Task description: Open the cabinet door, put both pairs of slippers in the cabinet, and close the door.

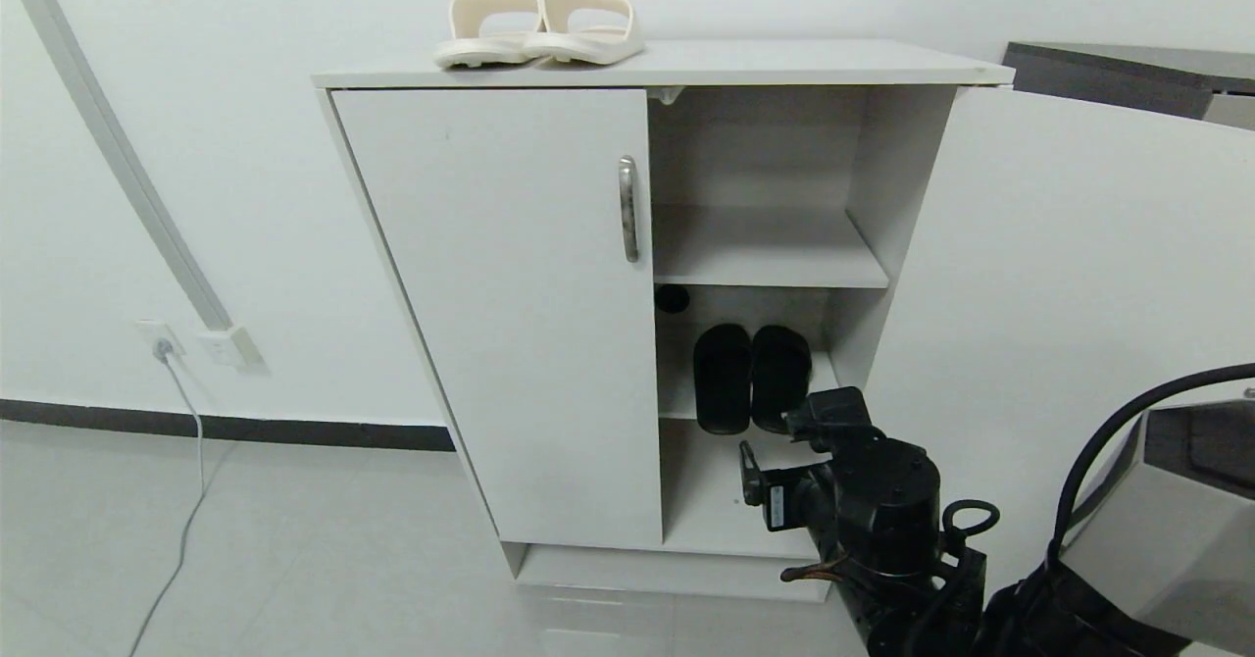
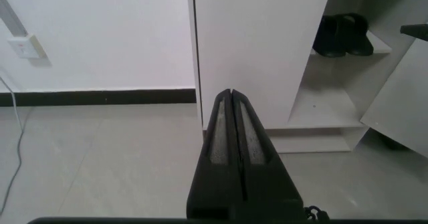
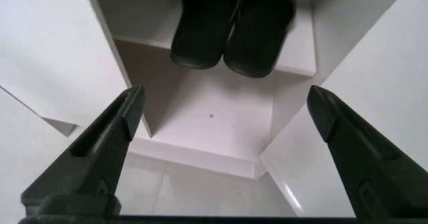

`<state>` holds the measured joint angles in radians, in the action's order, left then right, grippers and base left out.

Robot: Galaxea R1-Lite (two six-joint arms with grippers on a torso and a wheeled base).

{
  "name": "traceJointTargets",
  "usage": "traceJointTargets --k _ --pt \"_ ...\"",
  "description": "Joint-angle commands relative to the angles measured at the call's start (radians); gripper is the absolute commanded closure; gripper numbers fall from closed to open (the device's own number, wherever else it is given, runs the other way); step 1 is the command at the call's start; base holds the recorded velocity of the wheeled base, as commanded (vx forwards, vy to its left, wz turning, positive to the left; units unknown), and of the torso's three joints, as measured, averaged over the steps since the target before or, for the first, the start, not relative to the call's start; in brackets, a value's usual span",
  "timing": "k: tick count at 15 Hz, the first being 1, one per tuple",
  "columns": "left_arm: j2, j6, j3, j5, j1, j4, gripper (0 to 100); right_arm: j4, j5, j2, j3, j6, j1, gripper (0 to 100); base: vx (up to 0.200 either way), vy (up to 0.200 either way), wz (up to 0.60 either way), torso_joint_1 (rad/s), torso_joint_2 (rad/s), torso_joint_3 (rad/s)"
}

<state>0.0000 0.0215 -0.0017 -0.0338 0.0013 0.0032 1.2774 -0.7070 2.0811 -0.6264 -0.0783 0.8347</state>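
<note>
The white cabinet [image 1: 490,304] has its right door [image 1: 1069,324] swung open and its left door [image 1: 510,314] shut. A black pair of slippers [image 1: 750,376] lies on the middle shelf inside, also seen as black slippers [image 3: 234,27] and black slippers [image 2: 344,35]. A cream pair of slippers [image 1: 539,27] sits on the cabinet top. My right gripper [image 3: 224,110] is open, just in front of the lower compartment, below the black slippers; nothing is between its fingers. My left gripper [image 2: 231,97] is shut and empty, low over the floor, facing the shut left door.
A bare upper shelf [image 1: 765,245] and bottom shelf [image 1: 726,500] are inside the cabinet. A wall socket with a grey cable [image 1: 181,412] is at the left. The tiled floor [image 1: 245,559] is open at the left. A grey counter [image 1: 1128,74] stands behind the open door.
</note>
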Motion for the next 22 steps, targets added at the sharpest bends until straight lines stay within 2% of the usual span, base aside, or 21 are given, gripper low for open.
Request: traceJointTargets --k 1,6,22 --pt "0.0 0.003 0.0 -0.001 0.0 0.0 100 0.006 0.0 0.002 0.007 0.0 0.0 0 0.0 0.0 0.0 0.0 0.0 0.0" --pt "0.002 -0.002 0.0 -0.001 0.0 0.0 100 0.022 0.001 0.002 0.016 -0.001 0.0 0 0.0 0.0 0.0 0.0 0.0 0.0" --pt "0.002 -0.003 0.0 0.0 0.0 0.0 100 0.092 0.001 -0.009 0.045 0.011 0.0 0 0.0 0.2 0.0 0.003 0.0 0.002"
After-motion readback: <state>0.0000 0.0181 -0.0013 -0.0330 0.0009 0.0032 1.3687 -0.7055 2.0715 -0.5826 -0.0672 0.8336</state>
